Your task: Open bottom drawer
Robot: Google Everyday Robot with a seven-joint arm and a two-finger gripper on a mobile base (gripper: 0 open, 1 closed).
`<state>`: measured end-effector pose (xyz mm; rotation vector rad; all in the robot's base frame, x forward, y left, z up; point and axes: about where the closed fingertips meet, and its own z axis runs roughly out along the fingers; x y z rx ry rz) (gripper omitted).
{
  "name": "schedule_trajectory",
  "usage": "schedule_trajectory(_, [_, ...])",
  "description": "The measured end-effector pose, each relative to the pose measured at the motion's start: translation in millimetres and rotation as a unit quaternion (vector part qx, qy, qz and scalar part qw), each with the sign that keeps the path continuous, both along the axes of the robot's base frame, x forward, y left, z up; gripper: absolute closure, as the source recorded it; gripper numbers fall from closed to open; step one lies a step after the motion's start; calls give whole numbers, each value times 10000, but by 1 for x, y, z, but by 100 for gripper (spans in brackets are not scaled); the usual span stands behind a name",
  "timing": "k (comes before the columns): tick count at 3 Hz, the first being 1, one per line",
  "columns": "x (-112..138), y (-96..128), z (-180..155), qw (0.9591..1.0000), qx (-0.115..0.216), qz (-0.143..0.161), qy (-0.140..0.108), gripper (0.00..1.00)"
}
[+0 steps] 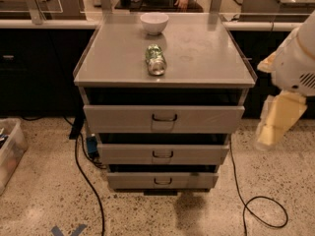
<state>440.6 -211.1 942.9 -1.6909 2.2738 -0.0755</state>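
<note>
Zero progress, by look: bottom drawer [197, 180] not pulled out, handle [163, 181] untouched. Tool [278, 124] far right, well apart; fingers apart. Reach, grip, pull remain.

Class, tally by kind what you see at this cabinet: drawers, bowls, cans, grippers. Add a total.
Drawers: 3, top drawer, middle drawer, bottom drawer
Bowls: 1, white bowl on the cabinet
Cans: 1, can on its side near the bowl
Grippers: 1, gripper right of the cabinet, off the drawers
Total: 6
</note>
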Motion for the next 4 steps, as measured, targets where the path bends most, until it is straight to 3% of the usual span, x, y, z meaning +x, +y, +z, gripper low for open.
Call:
schedule_trajectory(1, [-2,9,-56,9981,325,-33,513,0])
schedule_trajectory(3, [-1,14,-74,9981,373,-37,489,0])
schedule_trajectory(4, [5,11,-120,9967,455,-400,543,0])
